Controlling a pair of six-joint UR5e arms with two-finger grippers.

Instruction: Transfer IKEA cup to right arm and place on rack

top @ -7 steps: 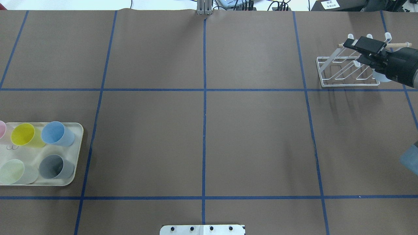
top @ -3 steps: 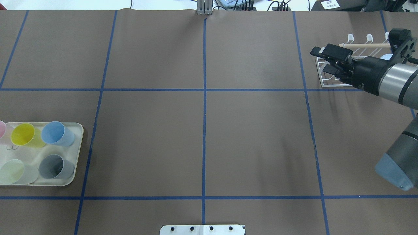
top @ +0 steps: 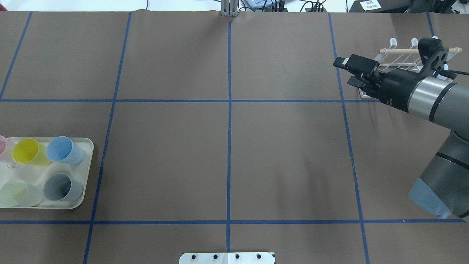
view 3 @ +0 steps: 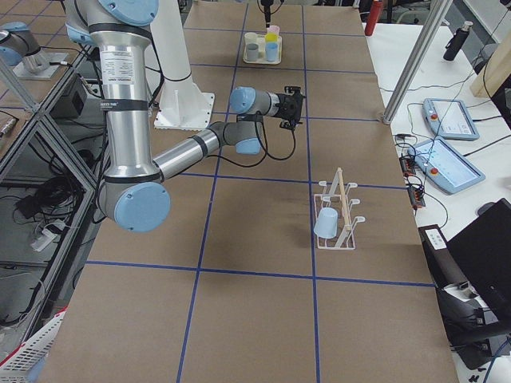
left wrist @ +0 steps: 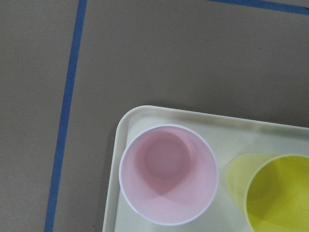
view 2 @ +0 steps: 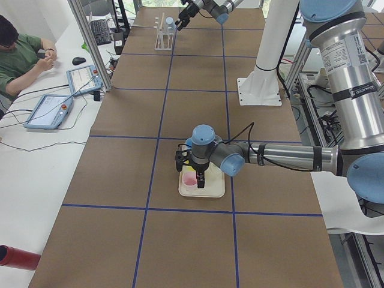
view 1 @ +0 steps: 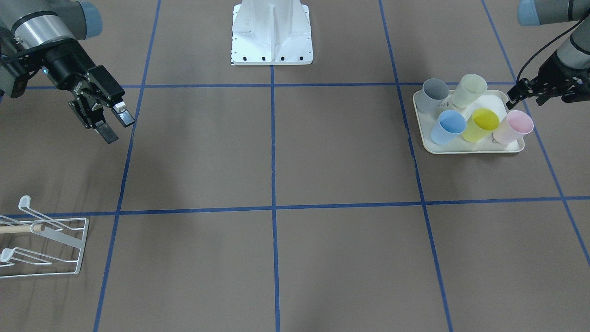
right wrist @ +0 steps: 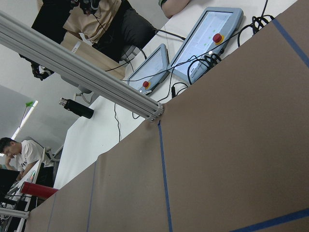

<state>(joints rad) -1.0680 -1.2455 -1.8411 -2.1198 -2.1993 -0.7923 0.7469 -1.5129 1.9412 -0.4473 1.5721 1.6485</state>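
Several IKEA cups stand on a cream tray (view 1: 465,147) at the table's left end: pink (view 1: 514,127), yellow (view 1: 481,124), blue (view 1: 448,127), grey (view 1: 434,94) and pale green (view 1: 470,90). My left gripper (view 1: 518,97) hovers just above the pink cup (left wrist: 168,174) and looks open; no fingers show in its wrist view. A light-blue cup (view 3: 326,223) hangs upside down on the white wire rack (view 3: 342,209). My right gripper (top: 350,71) is open and empty, raised beside the rack (top: 399,51), toward the table's middle.
The white robot base (view 1: 272,32) stands at the middle of the robot's side of the table. Blue tape lines divide the brown table cover. A seated person (view 2: 18,57) and touch panels (view 2: 51,111) are at a side desk beyond the far edge.
My right gripper has pulled back from the rack toward the table's middle and now holds nothing; the pale cup stays on the rack. The cups on the tray have not moved.
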